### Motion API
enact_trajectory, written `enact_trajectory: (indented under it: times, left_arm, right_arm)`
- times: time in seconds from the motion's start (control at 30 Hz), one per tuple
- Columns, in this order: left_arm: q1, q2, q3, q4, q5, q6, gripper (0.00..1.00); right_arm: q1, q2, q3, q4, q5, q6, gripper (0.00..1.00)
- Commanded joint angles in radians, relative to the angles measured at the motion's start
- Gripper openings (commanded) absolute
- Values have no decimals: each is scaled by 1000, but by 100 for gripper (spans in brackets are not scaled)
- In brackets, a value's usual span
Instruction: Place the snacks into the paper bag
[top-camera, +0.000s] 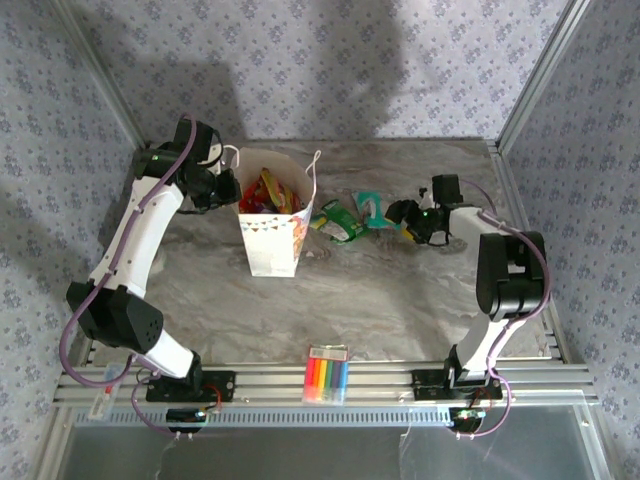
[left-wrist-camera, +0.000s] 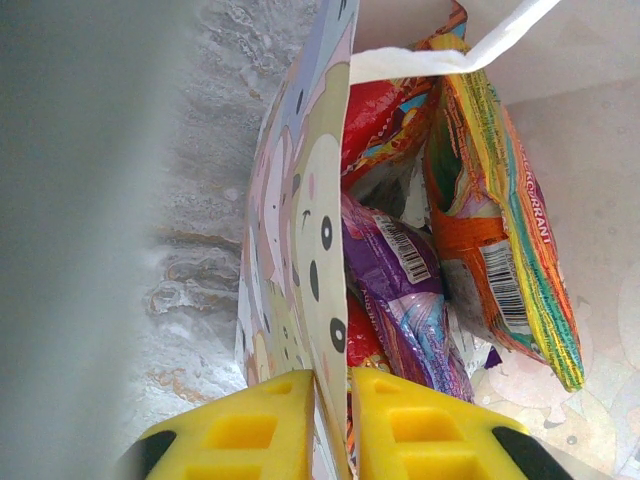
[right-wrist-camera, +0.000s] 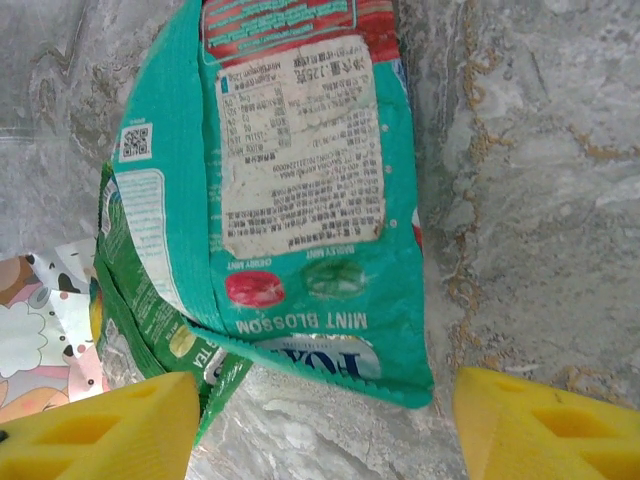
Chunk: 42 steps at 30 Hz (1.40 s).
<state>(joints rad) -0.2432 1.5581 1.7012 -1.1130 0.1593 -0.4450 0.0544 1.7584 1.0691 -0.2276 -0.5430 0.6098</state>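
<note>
Left gripper (top-camera: 222, 187) sits at the far-left side of the table (top-camera: 400, 300), up against the left wall of the paper bag (top-camera: 272, 245). In the left wrist view the left gripper (left-wrist-camera: 332, 378) has its yellow fingers (left-wrist-camera: 245, 430) nearly together, one on each side of the paper bag (left-wrist-camera: 295, 200) wall, pinching that wall near the rim. Bag stands upright, mouth open, left of table centre, cartoon print on the side, white cord handle (left-wrist-camera: 470, 50) draped across the opening.

Inside the bag: red packet (left-wrist-camera: 375, 120) at the back, purple packet (left-wrist-camera: 400, 290) in the middle with barcode showing, orange packet (left-wrist-camera: 500, 230) leaning on the far inner wall.

Just right of the bag on the table lies the green packet (top-camera: 338, 222), touching or nearly touching the bag base, can't tell which. Teal packet (top-camera: 370, 210) lies next to it on the right, overlapping it.

Right gripper (top-camera: 408, 220) is just right of the teal packet, low at the table. In the right wrist view the right gripper (right-wrist-camera: 318, 395) has its jaws spread wide with the near end of the teal packet (right-wrist-camera: 300, 180) between them, neither finger touching it, nothing held. Green packet (right-wrist-camera: 125, 290) pokes out under the teal one's edge.

Rainbow marker pack (top-camera: 327, 375) lies at the near table edge, centre, well apart from the rest
</note>
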Motion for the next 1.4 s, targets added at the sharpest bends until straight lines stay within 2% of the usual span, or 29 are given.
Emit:
enact_trajectory:
  times: [0.0,0.3,0.57,0.77,1.03,1.2,1.37]
  left_arm:
    - [4,15,39,-13,-18,17,17]
    - [5,49,72,-26,-16,27,17]
    - [8,82,113,-40,-16,37,17]
    - [10,88,117,-41,-17,40,17]
    - [19,73,89,-39,-15,40,17]
    - [27,49,47,-18,1,33,17]
    - [36,29,17,-9,12,29,17]
  right_arm:
    - [-4,37,43,17,-33,11,70]
    - [6,112,79,65,-61,53,76]
    - [22,172,115,111,-72,97,76]
    - [42,220,169,117,-61,118,72]
    - [53,257,184,133,-63,152,52]
    - [55,257,184,123,-60,149,23]
    - [54,246,183,105,-54,140,8]
